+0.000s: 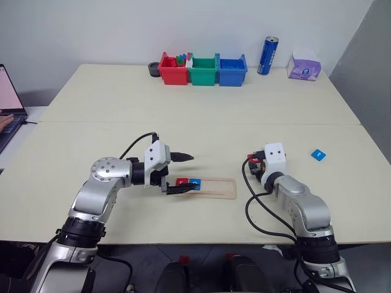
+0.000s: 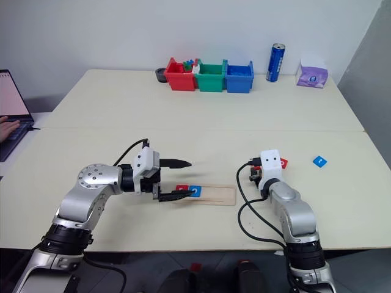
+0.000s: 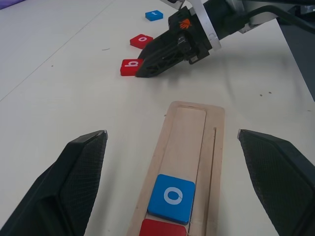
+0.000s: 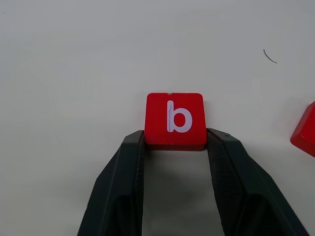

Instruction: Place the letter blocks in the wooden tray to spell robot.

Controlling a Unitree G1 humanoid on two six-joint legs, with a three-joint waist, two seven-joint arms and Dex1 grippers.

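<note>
Pickup of red b block in hand: right gripper pinching its near edge, fingers touching both sides, block flat on table. Left gripper wide open, straddling left end of wooden tray, holding nothing. Tray slots so far: red block, then blue o block, rest of groove bare. Next probably: lift b, carry to tray, set down just beside blue o, letter upright. Red o block near b, blue block farther off. Letter on tray's red block cut off, presumably r. Letter on far blue block too small to read. Firmness of grip on b unclear.
</note>
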